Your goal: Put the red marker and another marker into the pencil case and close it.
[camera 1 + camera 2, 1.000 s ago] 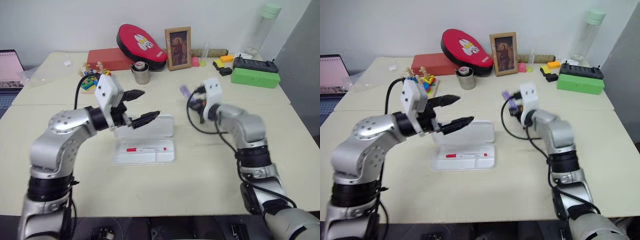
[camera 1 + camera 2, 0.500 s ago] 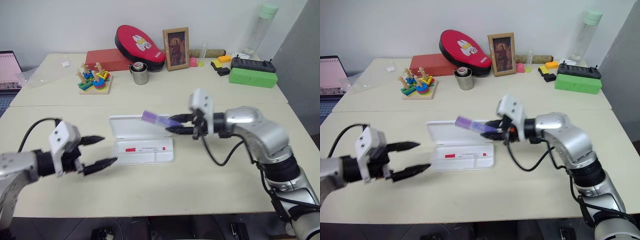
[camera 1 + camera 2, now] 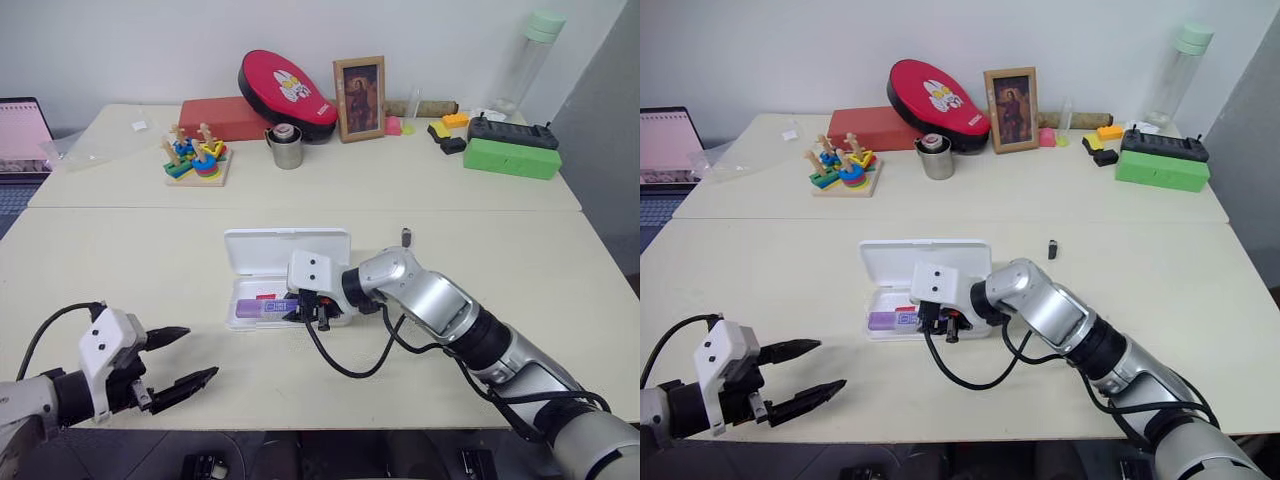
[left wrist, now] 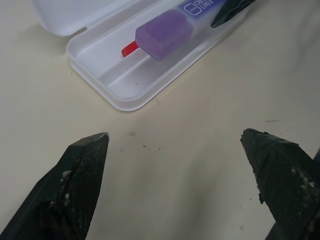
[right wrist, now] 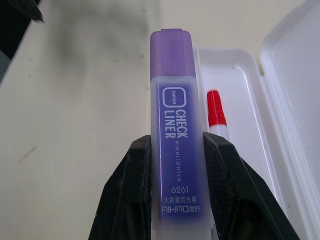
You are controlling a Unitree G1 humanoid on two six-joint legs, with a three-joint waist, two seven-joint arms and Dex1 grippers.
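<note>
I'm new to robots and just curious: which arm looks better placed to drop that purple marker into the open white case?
Probably the right: the right gripper already pinches the purple marker over the pencil case. The left gripper is open and off to the side.

The pencil case point(image 3: 285, 250) looks smooth, glossy white plastic; the purple marker point(image 5: 176, 145) translucent frosted plastic; the bench point(image 3: 150, 250) matt, perhaps laminate.

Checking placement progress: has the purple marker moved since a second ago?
Yes. The purple marker, clamped in the right gripper, came down from above the table behind the pencil case to its open tray, beside the red marker.
</note>
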